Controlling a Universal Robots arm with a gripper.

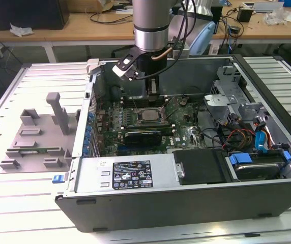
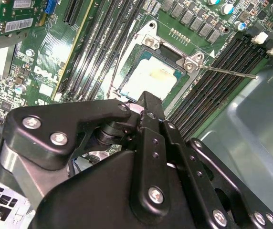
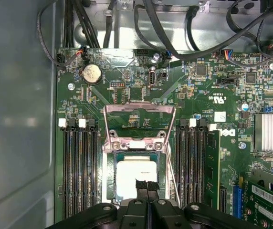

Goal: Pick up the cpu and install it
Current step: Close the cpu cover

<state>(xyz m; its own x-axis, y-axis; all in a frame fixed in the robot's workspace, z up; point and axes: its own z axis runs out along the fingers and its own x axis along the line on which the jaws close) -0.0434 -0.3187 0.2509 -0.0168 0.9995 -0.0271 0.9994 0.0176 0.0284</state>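
Fingers (image 3: 141,185) together over cpu (image 3: 133,172) edge.

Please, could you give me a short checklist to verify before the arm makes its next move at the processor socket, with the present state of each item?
1. The cpu lies inside the socket, silvery top up: ok.
2. The load plate stands open, off the cpu: ok.
3. The retention lever is unlatched and points out over the memory slots: ok.
4. The gripper is over the cpu, fingers shut together: ok.
5. Fingertips touching the cpu or just above it: cannot tell.
6. The cpu fully seated in the socket: cannot tell.
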